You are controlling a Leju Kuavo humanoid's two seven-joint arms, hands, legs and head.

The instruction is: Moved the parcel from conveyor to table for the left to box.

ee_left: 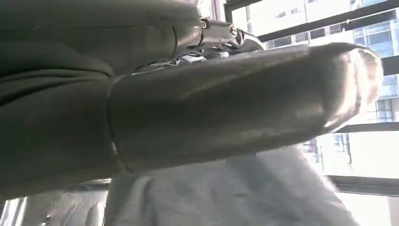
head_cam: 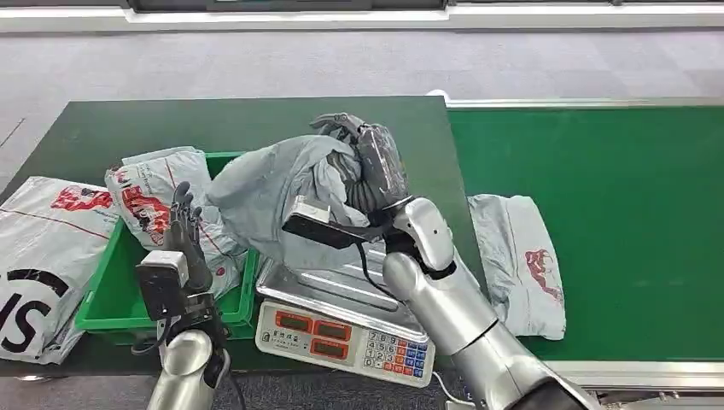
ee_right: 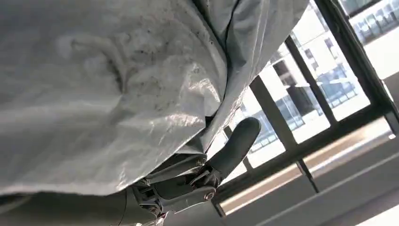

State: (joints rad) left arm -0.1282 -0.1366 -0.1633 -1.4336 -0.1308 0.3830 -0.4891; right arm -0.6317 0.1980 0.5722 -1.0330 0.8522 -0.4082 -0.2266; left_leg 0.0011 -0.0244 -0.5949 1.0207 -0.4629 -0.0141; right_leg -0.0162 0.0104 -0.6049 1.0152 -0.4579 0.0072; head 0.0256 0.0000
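My right hand [head_cam: 369, 158] grips a crumpled grey parcel bag [head_cam: 273, 192] and holds it in the air above the metal scale [head_cam: 346, 318], beside the green bin [head_cam: 119, 299]. The same grey parcel bag [ee_right: 108, 80] lies close over my right hand's fingers [ee_right: 233, 146] in the right wrist view. My left hand [head_cam: 183, 231] stands upright at the near side of the bin with its fingers apart and nothing in it. Its thick thumb [ee_left: 226, 103] crosses the left wrist view, with grey bag material [ee_left: 235, 193] behind it.
A white and red printed parcel [head_cam: 158, 201] lies in the green bin. Another large printed bag [head_cam: 43, 248] rests on the dark table [head_cam: 213, 124] at far left. A flat grey parcel [head_cam: 521, 256] lies on the green conveyor [head_cam: 615, 196].
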